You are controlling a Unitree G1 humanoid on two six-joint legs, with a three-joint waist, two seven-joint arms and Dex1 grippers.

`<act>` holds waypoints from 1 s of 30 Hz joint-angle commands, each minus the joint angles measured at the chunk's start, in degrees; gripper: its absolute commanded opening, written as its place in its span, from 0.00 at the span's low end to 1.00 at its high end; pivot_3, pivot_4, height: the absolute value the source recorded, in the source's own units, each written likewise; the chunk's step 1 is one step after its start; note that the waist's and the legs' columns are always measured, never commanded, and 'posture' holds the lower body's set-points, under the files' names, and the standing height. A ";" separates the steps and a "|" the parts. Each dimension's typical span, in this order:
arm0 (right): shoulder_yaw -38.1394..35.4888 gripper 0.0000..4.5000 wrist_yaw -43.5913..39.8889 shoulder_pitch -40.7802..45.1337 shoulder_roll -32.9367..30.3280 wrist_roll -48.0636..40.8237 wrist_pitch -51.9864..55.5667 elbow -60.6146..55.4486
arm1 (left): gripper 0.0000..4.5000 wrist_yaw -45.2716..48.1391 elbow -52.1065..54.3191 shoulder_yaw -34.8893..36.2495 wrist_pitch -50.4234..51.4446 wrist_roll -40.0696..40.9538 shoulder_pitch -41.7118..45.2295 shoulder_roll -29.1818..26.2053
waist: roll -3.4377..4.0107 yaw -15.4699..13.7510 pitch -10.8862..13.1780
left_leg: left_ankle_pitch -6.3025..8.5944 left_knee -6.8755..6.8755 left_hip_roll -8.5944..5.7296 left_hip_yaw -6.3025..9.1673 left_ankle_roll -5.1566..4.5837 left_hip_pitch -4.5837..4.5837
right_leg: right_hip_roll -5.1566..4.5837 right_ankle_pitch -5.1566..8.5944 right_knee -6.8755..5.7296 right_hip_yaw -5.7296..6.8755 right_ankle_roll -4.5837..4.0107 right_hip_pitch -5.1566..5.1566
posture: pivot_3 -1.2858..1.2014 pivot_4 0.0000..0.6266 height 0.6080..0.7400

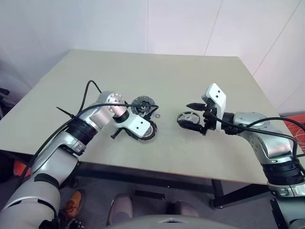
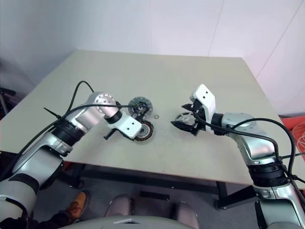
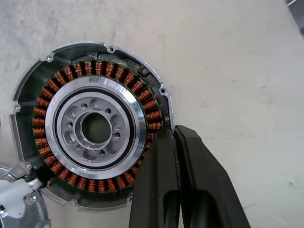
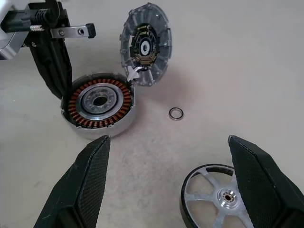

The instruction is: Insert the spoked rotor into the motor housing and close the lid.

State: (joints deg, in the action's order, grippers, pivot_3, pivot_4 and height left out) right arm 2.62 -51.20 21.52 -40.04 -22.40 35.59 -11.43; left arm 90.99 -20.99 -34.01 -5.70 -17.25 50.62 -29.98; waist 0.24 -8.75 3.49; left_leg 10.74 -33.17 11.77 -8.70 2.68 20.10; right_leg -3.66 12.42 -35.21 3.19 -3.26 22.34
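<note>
Our right gripper (image 4: 166, 185), jaws wide, hangs just above the rotor (image 4: 216, 194) lying flat on the table (image 1: 190, 71), while our shut left gripper (image 3: 178, 142) touches the housing (image 4: 99, 102), which lies nearer us than the lid (image 4: 145, 45).

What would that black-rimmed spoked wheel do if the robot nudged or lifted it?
The spoked rotor looks like rigid metal spokes in a thick black rim, so it probably stays stiff. Lying flat on the table, it would likely slide rather than roll; tipped on edge, it could roll. The open spokes suggest it is fairly light.
</note>
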 commanded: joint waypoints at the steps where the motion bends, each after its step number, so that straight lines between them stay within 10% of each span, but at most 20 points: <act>1: -0.87 1.00 -0.43 1.48 -0.54 0.14 -1.15 -0.45 | 0.01 1.45 1.77 -0.29 2.93 1.66 -0.22 -1.00 | 0.00 0.01 0.00 | 0.00 0.00 0.00 0.00 0.00 0.00 | 0.00 0.00 0.00 0.00 0.00 0.00 | 0.52 0.00 1.00; 9: -0.15 1.00 -1.28 2.31 -0.48 1.33 -2.17 1.09 | 0.01 1.48 4.44 0.23 6.74 2.65 -0.95 -3.67 | 0.00 0.15 0.00 | 0.00 0.00 0.02 -0.01 0.00 0.00 | 0.01 0.00 -0.01 0.00 0.00 0.03 | 0.52 0.00 1.00; 23: 0.45 1.00 -2.25 3.29 0.04 2.90 -3.74 3.22 | 0.95 1.18 9.04 1.31 13.10 8.03 -1.23 -7.04 | 0.01 0.07 0.01 | -0.02 -0.04 0.00 -0.02 0.03 0.00 | 0.00 0.01 -0.10 0.00 -0.01 0.03 | 0.52 0.00 1.00; 30: 0.82 1.00 -2.10 4.18 -0.51 5.55 -6.01 6.36 | 0.99 -1.03 19.47 11.90 28.26 18.84 -5.02 -8.11 | 0.01 0.23 0.01 | -0.02 -0.03 0.01 -0.04 0.04 0.00 | 0.01 0.01 -0.14 -0.01 -0.02 0.07 | 0.52 0.00 1.00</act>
State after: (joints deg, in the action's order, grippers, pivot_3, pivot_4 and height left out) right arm 3.60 -53.56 24.27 -39.99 -17.76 31.54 -5.08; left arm 90.94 -5.31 -26.39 18.11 -1.98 46.08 -37.12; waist 0.25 -8.51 3.49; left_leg 10.72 -33.20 11.78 -8.74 2.71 20.10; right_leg -3.65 12.43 -35.36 3.18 -3.29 22.42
